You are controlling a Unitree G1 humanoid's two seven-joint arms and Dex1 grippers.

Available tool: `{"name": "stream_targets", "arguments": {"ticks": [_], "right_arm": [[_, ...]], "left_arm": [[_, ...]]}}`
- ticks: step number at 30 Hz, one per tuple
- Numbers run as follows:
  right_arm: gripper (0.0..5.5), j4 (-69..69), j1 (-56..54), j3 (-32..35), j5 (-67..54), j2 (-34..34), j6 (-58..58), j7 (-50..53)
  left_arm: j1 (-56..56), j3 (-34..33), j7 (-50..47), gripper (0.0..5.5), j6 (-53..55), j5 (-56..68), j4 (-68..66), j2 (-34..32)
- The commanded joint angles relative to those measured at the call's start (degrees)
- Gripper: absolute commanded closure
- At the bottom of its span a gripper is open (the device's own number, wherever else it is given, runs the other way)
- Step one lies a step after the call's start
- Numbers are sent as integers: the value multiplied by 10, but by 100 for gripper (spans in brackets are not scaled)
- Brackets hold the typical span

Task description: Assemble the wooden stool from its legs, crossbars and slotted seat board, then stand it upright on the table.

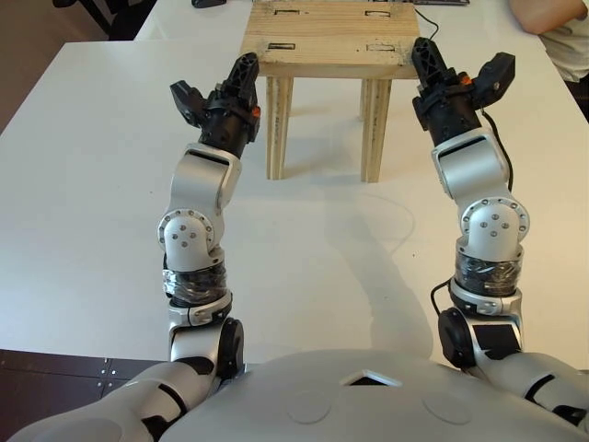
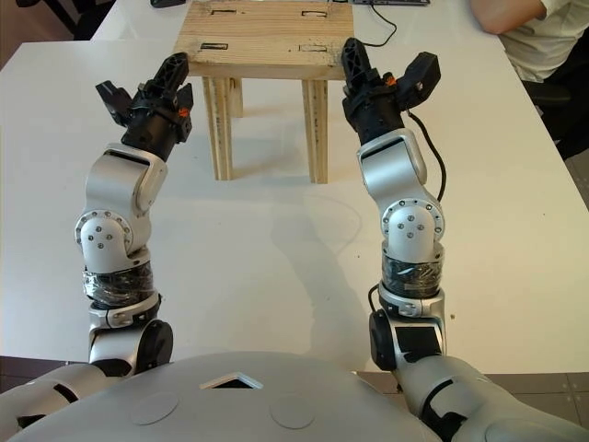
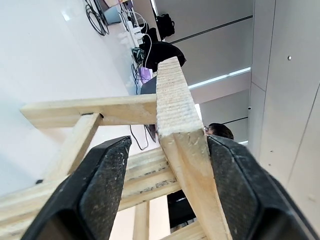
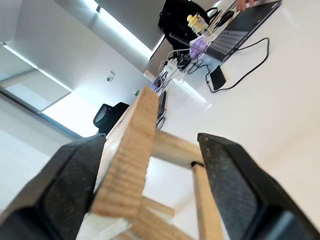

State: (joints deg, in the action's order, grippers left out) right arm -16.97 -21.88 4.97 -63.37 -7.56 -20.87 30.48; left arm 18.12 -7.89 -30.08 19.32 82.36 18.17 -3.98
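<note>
My left gripper [image 1: 218,81] is open, just beside the left edge of the seat board [image 1: 324,37]. My right gripper [image 1: 463,61] is open at the right edge. In each wrist view the board's edge shows between my fingers [image 3: 100,195]. The stool [image 1: 279,124] stands upright on the table [image 1: 92,138], with bare surface around its legs. A laptop [image 4: 245,25] and cables lie behind it.

One wooden stool [image 1: 327,66] on one white bench [image 1: 92,184]. One seat board [image 1: 331,28] with four slots [image 1: 282,46]. Two front legs [image 1: 279,129] in full sight, and two back legs [image 2: 237,97] partly hidden behind them. Two pincers, the left pincer [image 1: 213,78] and the right pincer [image 1: 460,57], each with two fingers, four in all. Several black cables [image 1: 433,20] behind the stool.
</note>
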Motion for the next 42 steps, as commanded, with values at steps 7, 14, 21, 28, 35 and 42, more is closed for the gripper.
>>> {"name": "stream_targets", "arguments": {"ticks": [7,14,21,28,35,42], "right_arm": [[176,46,-15,-33,362,-144,14,-81],[176,154,89,-112,523,-66,70,-72],[228,278,72,-133,622,-11,175,-78],[228,375,44,-106,658,21,244,-84],[228,487,-8,-95,695,66,281,-49],[231,499,-25,-83,720,93,273,-15]], "left_arm": [[-60,9,160,273,18,-309,77,-173],[-136,90,84,273,-123,-699,-105,-160],[-130,146,85,273,-230,-830,-246,-83],[-77,116,97,273,-296,-852,-377,-44],[-18,67,96,273,-360,-846,-524,-29],[19,20,111,230,-382,-826,-556,-31]]}}
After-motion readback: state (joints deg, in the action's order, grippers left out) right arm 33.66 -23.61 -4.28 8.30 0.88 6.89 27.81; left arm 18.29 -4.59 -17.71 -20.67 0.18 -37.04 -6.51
